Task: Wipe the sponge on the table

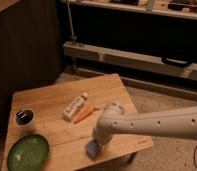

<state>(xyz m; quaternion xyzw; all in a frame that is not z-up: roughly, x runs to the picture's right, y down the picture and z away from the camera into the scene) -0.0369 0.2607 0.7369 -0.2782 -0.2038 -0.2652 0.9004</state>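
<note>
The blue-purple sponge [93, 148] is held up over the light wooden table [52, 97], close to its front edge. My gripper [98, 142] points down onto the sponge from the right and is shut on it, holding it above the tabletop. The white arm [152, 124] reaches in from the right and hides most of the gripper and the sponge's right part.
An orange carrot [84, 115] and a white tube [74, 106] lie at the table's middle, just behind the gripper. A green plate [28, 152] sits at the front left corner, with a dark cup [24, 117] behind it. A low shelf unit [137, 57] stands behind the table.
</note>
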